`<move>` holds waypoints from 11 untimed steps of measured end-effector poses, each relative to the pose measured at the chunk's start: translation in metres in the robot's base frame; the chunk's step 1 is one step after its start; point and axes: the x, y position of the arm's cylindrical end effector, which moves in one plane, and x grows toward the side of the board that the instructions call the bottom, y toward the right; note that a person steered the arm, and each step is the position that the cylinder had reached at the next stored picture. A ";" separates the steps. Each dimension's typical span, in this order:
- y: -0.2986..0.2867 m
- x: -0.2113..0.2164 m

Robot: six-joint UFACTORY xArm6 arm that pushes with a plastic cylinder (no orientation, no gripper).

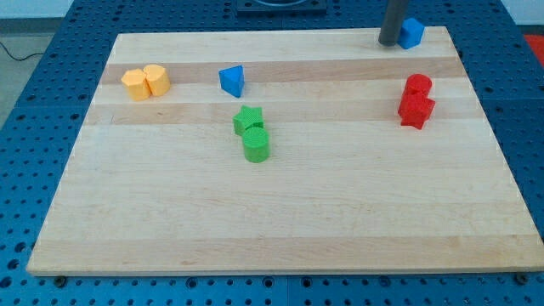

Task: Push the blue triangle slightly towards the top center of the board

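The blue triangle (pixel 232 81) sits on the wooden board (pixel 280 212) in its upper left part, right of the yellow pair. My tip (pixel 388 42) rests near the board's top edge on the right, touching or nearly touching the left side of a blue cube (pixel 412 33). The tip is far to the right of the blue triangle and slightly higher in the view.
A yellow block (pixel 135 84) and a yellow cylinder-like block (pixel 156 78) sit together at upper left. A green star (pixel 248 120) sits just above a green cylinder (pixel 256 144) below the triangle. Two red blocks (pixel 416 100) sit close together at right.
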 end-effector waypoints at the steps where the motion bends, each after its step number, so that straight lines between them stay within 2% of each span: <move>1: -0.006 0.045; 2: -0.041 0.087; 4: -0.171 0.109; 6: -0.280 0.156; 7: -0.330 0.146; 8: -0.334 0.131; 11: -0.230 0.101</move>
